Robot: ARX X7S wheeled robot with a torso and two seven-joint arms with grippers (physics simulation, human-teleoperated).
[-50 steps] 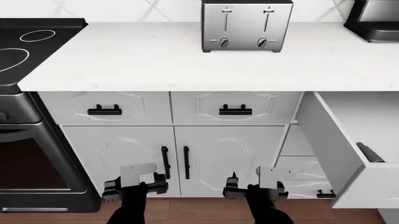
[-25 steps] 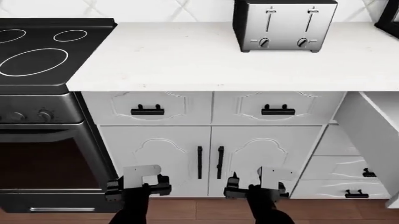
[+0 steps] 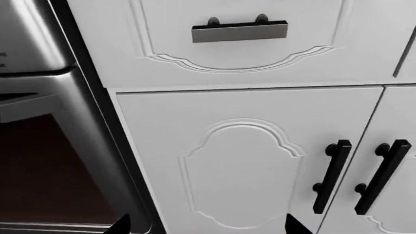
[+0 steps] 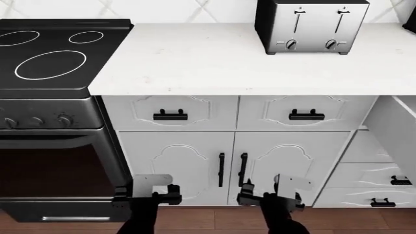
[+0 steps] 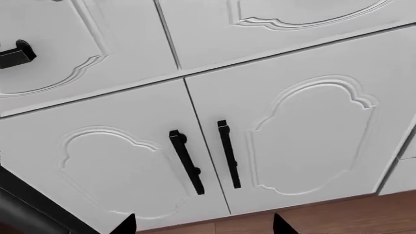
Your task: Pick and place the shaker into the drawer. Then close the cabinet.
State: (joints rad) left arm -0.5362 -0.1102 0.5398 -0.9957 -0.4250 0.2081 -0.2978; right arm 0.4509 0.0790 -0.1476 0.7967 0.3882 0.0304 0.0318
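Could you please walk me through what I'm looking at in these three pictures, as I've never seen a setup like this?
These are simulator renders of a wheeled robot with two arms, facing kitchen cabinets. One picture comes from a camera on its head, looking down over both arms. There you see the left hand and right hand low in front of the white cabinet doors. The other two come from cameras near each hand, so they show close-ups of the doors and their black handles. On the countertop stands a toaster; a stove with an oven below sits to the left. Part of an open white drawer shows at the right edge. Both hands are empty, their fingertips apart. The shaker is not visible in any picture.
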